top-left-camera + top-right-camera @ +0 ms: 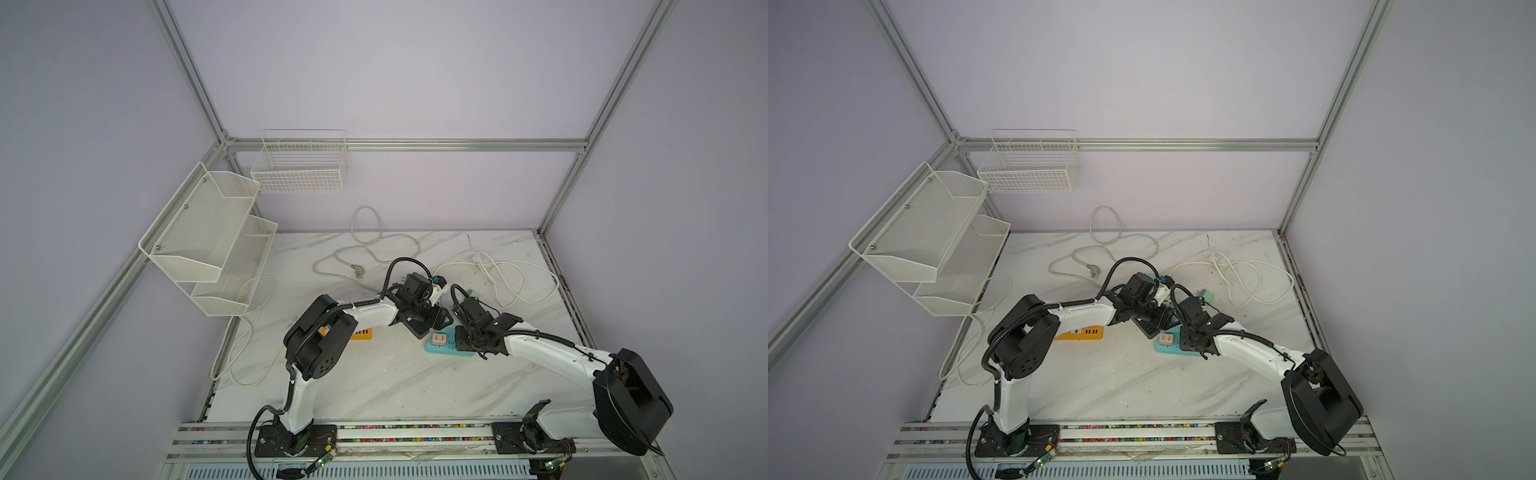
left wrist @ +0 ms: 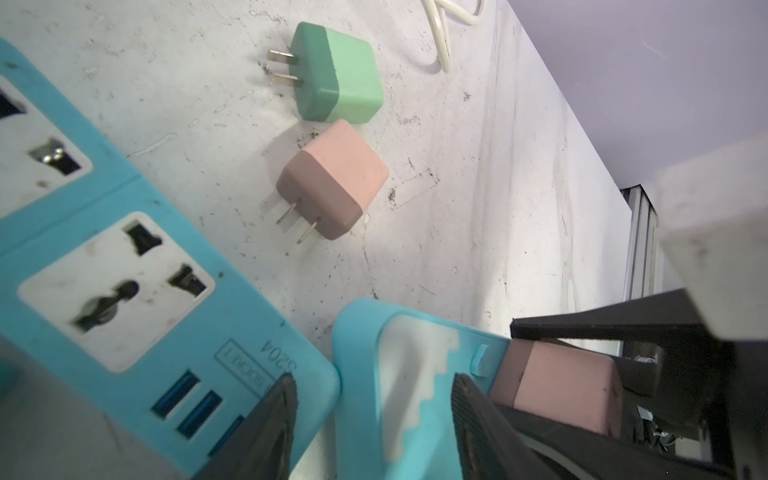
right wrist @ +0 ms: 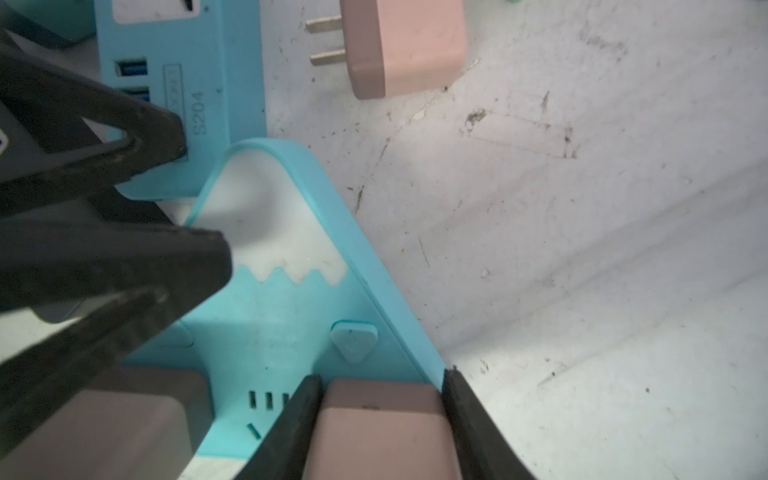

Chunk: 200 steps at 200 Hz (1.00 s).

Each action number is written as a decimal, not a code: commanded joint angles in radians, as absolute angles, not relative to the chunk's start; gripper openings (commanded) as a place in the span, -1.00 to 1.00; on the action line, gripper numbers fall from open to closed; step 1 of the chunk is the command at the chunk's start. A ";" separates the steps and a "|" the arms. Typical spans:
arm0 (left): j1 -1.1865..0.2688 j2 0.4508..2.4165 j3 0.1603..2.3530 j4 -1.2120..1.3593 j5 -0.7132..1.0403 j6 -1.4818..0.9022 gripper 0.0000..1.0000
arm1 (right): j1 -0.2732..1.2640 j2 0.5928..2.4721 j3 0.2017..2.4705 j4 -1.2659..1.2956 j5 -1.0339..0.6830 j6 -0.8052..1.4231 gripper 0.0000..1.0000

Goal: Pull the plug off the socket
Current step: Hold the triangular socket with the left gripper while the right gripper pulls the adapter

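One plug [image 3: 380,432] in right pincer [image 3: 380,377], close-up

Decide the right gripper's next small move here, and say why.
Probably pull straight away from the teal power strip: the right gripper is shut on the seated pink plug, while the left gripper sits over the strip's tip.

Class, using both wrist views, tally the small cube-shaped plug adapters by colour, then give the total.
Green adapters: 1
Pink adapters: 3 (one lying loose, one gripped, one beside the gripped one)
Total: 4
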<state>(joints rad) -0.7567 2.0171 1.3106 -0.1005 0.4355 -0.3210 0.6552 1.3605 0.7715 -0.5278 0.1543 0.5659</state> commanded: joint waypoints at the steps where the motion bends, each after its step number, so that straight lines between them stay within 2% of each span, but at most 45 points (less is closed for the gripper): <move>1: -0.761 2.026 1.331 -0.261 0.361 -0.323 0.11 | 0.658 1.368 0.816 -0.526 0.176 0.572 -0.26; 25: -0.766 1.990 1.258 -0.245 0.348 -0.362 0.07 | 0.661 1.368 0.819 -0.528 0.175 0.575 -0.27; 71: -0.784 1.953 1.246 -0.269 0.362 -0.390 0.02 | 0.661 1.368 0.815 -0.526 0.153 0.555 -0.27; 137: -0.820 1.945 1.289 -0.361 0.240 -0.410 -0.03 | 0.661 1.355 0.822 -0.543 0.172 0.583 -0.26; 200: -0.817 2.006 1.315 -0.256 0.363 -0.362 0.02 | 0.661 1.366 0.816 -0.496 0.157 0.564 -0.27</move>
